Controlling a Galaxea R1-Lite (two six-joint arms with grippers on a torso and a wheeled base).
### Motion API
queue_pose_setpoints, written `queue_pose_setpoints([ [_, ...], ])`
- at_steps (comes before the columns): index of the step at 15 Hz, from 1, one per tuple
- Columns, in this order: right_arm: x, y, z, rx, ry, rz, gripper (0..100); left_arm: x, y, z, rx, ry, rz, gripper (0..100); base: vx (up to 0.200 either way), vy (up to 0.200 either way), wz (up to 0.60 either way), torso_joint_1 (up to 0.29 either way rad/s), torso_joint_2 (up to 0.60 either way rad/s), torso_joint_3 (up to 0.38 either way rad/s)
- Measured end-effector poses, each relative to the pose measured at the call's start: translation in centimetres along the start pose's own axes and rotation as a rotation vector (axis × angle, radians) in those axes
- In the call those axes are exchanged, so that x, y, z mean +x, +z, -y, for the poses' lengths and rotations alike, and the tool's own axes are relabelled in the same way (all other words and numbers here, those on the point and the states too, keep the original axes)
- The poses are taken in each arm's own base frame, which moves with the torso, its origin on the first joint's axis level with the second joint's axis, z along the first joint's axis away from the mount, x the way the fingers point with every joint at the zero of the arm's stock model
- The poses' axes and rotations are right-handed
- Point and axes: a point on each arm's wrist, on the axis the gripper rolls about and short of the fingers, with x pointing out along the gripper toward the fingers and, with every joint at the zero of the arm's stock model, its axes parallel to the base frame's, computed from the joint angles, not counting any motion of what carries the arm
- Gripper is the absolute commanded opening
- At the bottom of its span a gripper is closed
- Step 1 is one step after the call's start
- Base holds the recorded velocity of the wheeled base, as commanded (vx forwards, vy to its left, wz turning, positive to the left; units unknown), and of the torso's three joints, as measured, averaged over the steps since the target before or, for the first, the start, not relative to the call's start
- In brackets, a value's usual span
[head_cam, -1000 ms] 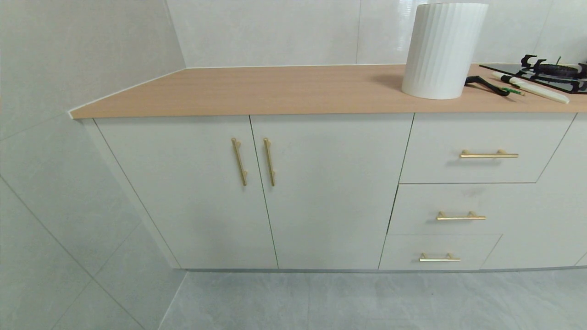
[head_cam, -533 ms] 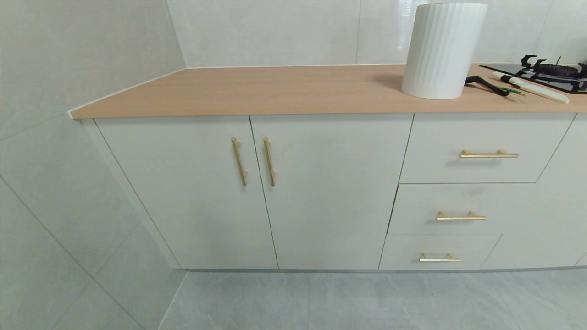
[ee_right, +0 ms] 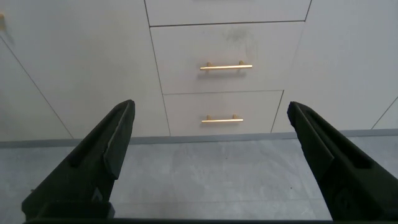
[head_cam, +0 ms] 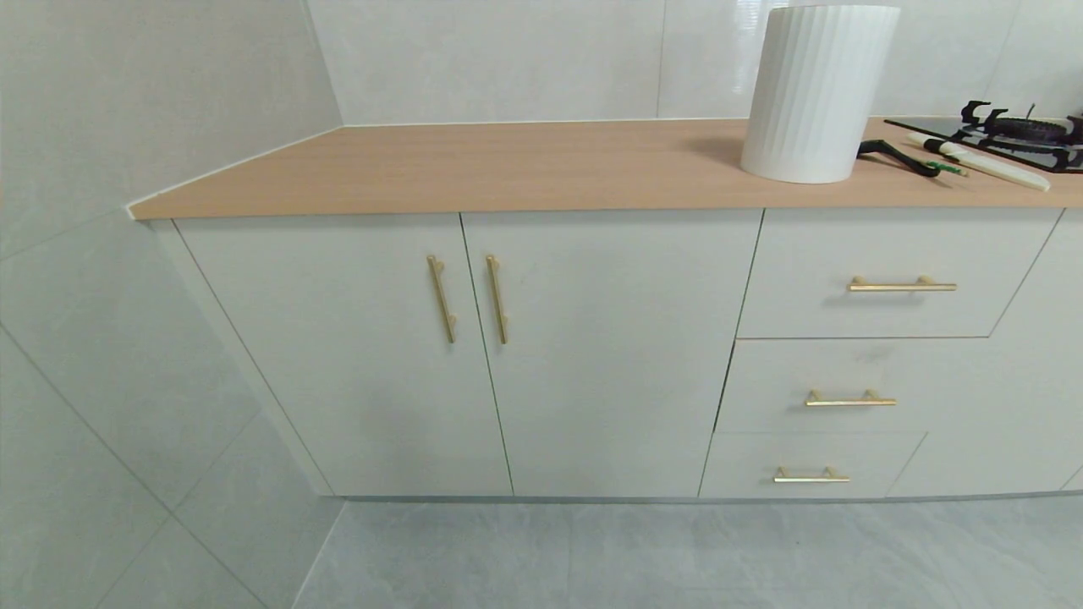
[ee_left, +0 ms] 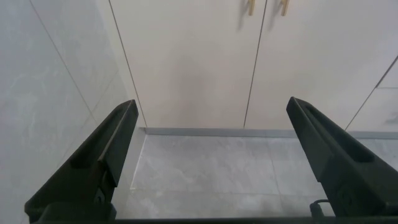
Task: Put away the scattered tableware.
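On the wooden counter [head_cam: 508, 169], at the far right, lie a white-bladed knife [head_cam: 986, 161], a black-handled utensil [head_cam: 898, 156] and a small green item [head_cam: 953, 168]. A tall ribbed white container [head_cam: 819, 91] stands beside them. My left gripper [ee_left: 211, 118] hangs open low before the cupboard doors [ee_left: 249, 56], holding nothing. My right gripper [ee_right: 211, 118] is open too, low in front of the lower drawers [ee_right: 227, 65], with nothing between its fingers.
A black stove grate [head_cam: 1024, 128] sits at the counter's far right edge. Below the counter are two cupboard doors with gold handles [head_cam: 470, 298] and three drawers [head_cam: 901, 285]. A tiled wall closes the left side; grey floor [head_cam: 677, 554] lies in front.
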Motion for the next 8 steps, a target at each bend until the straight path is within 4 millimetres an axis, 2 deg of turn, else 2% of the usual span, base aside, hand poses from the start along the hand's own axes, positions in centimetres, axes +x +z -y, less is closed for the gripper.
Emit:
queue_pose_setpoints([
  [8,0.01,0.01,0.0,0.0,-0.001,0.0,100,0.0,0.0,0.0,-0.002,0.0,0.0,100,0.0,-0.2,0.0,0.004,0.0,0.003],
])
